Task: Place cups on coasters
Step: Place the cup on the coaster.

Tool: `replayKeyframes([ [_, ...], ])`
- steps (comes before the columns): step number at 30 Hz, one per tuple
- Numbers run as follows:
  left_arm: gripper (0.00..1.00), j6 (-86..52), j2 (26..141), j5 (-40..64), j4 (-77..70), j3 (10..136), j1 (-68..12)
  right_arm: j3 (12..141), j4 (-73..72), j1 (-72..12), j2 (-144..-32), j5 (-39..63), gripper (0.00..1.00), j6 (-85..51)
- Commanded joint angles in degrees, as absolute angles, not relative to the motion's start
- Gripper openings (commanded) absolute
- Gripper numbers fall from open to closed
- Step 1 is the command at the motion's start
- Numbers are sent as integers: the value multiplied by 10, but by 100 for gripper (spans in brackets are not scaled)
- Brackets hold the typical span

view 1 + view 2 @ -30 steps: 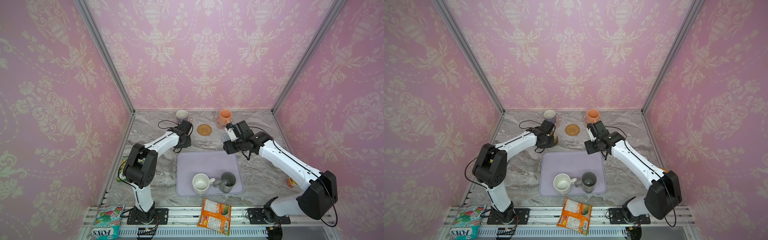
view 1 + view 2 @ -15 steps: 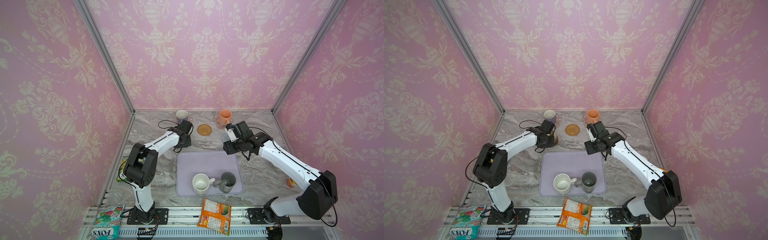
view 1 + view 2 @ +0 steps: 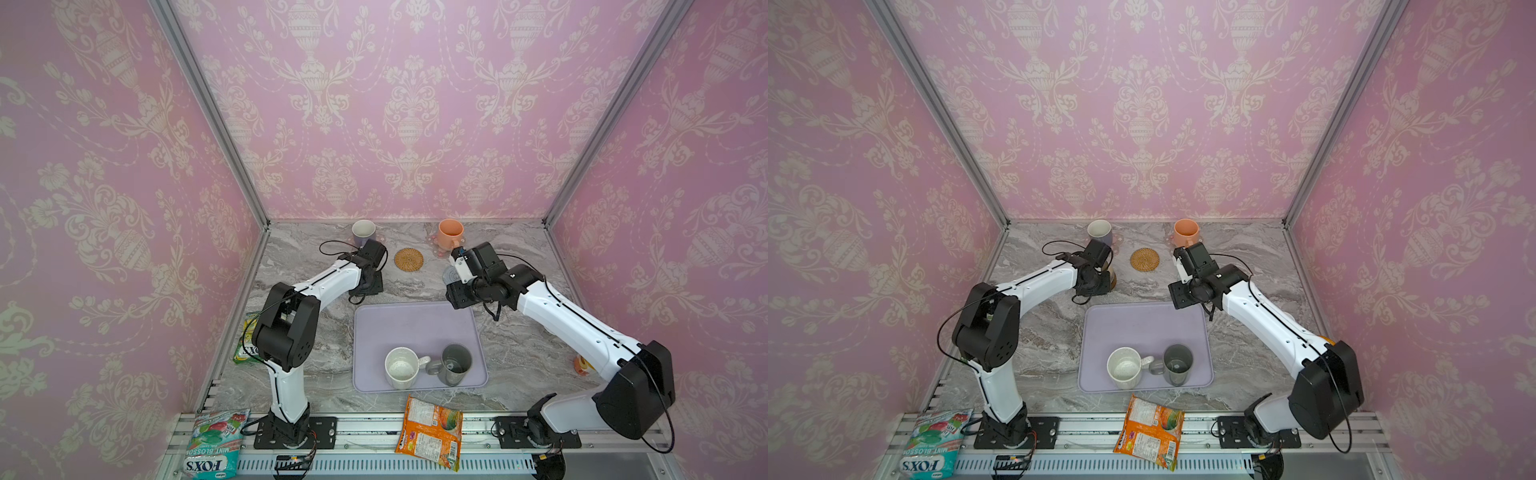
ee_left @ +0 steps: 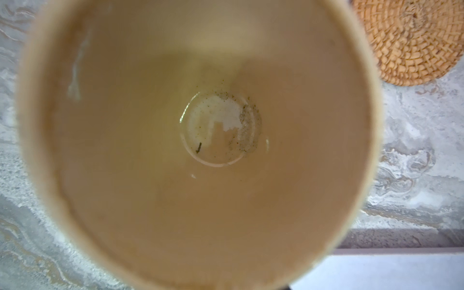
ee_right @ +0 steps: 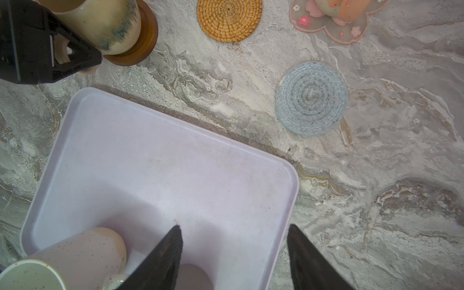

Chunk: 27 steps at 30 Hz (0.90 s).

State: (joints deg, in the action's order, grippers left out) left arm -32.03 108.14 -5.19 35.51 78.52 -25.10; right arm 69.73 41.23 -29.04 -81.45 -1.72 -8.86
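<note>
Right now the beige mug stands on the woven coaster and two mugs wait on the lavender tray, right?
No: the beige mug stands on the dark brown wooden coaster, as the right wrist view shows. The white mug and dark grey mug do wait on the lavender tray.

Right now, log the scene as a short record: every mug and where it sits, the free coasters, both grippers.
lavender mug: at the back; what is under it is hard to make out
peach mug: on pink flower coaster
beige mug: on wooden coaster
speckled white mug, dark grey mug: upright on lavender tray
free coasters: rattan coaster, grey-blue coaster
left gripper: at the beige mug's handle, grip unclear
right gripper: open, empty, above the tray
</note>
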Motion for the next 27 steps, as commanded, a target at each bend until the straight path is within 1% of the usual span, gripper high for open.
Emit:
replayKeyframes([
  [1,29,-307,1094,-44,361,807,-253,693,414,-294,-802,-10,68,-92],
  [7,29,-304,1092,-52,370,807,-253,694,417,-294,-797,-11,68,-90],
  [12,32,-301,1067,-59,373,791,-253,697,421,-294,-795,-9,68,-90],
  [27,36,-274,925,-86,429,742,-253,699,434,-295,-773,7,68,-100],
])
